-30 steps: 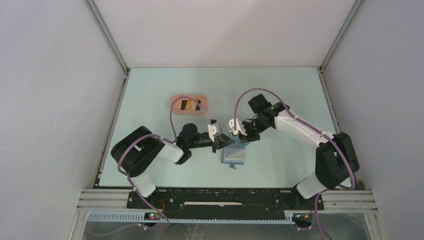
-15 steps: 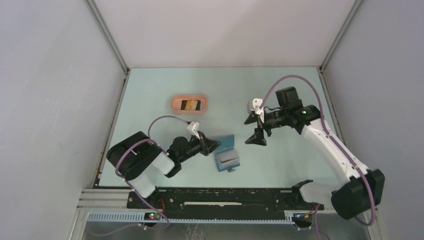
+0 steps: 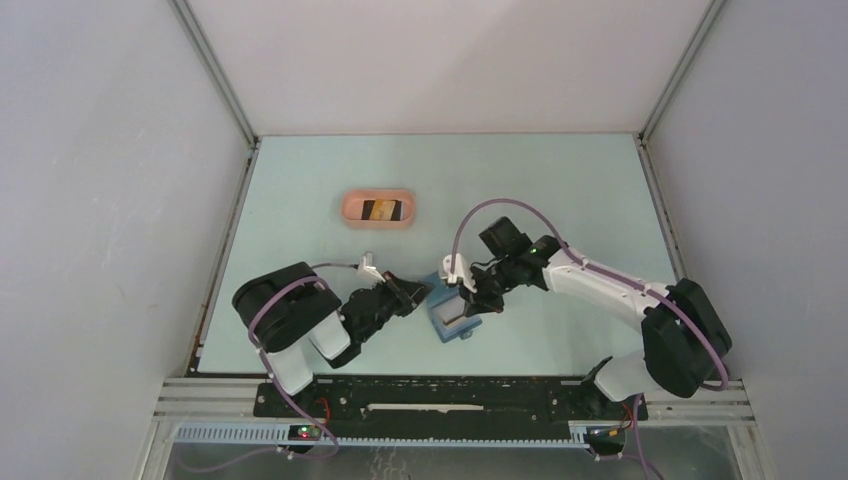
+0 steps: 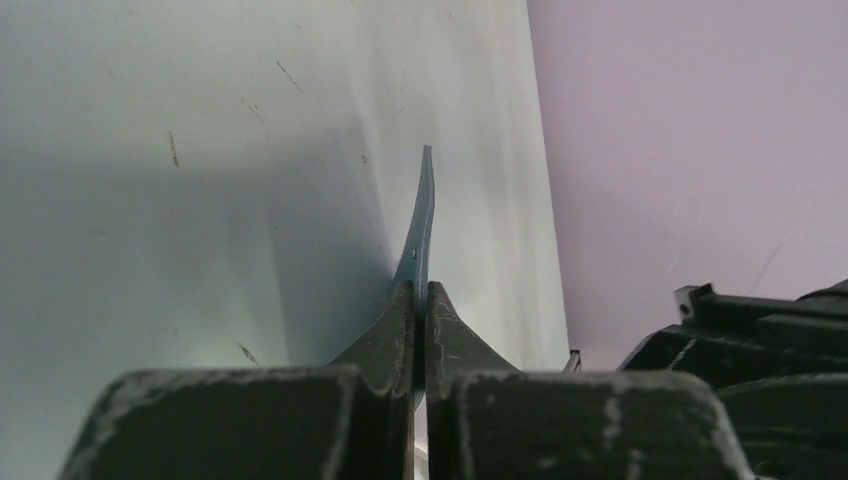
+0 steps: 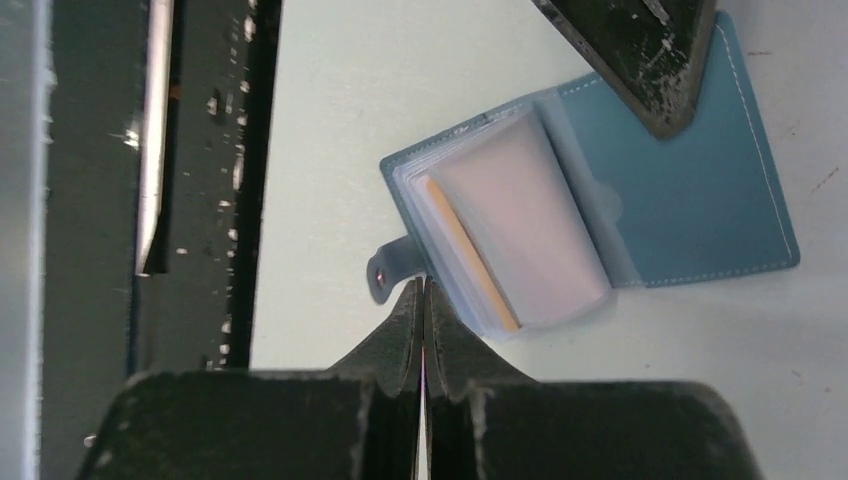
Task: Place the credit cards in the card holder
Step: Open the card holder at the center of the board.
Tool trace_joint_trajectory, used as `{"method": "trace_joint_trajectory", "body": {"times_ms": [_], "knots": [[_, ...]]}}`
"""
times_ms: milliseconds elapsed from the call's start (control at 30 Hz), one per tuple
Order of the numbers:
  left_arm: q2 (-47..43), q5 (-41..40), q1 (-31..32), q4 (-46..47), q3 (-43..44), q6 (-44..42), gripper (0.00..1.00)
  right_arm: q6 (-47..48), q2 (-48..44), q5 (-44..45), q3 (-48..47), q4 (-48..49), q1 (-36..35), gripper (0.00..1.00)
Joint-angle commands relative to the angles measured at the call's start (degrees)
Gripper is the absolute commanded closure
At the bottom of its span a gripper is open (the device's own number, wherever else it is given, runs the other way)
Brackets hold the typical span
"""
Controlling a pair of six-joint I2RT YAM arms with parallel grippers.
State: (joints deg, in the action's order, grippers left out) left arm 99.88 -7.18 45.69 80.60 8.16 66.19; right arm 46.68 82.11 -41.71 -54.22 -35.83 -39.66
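Your left hand (image 4: 420, 300) is pinching the card holder (image 3: 452, 322) by its flap, right hand (image 5: 422, 300) closed empty; one orange card (image 5: 470, 252) is sitting inside, other cards (image 3: 380, 210) waiting in the tray (image 3: 378, 194).

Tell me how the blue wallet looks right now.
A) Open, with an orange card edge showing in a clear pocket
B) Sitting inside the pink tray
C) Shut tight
A: the right wrist view shows the blue wallet spread open, with the orange card edge showing in its clear pockets. In the top view the pink tray stands well apart from it.
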Motion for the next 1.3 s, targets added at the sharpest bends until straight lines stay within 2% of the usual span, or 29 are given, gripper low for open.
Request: {"method": "trace_joint_trajectory", "body": {"times_ms": [0,333,800,1267], "knots": [[1.3,-4.9,1.9,5.0,-0.8,5.2,1.0,3.0,1.8,9.2,1.6,6.0,-4.7,1.0],[1.6,-6.0,2.3,6.1,-2.4,8.6,1.0,10.5,2.4,12.6,6.1,6.9,-10.8,1.0],[2.5,-4.2,2.4,6.2,-2.1,12.4,1.0,8.2,3.9,18.6,8.2,14.2,-16.7,1.0],[3.0,-4.1,2.3,6.2,-2.6,17.4,1.0,9.6,2.8,18.7,9.8,14.9,-19.2,0.82]]}}
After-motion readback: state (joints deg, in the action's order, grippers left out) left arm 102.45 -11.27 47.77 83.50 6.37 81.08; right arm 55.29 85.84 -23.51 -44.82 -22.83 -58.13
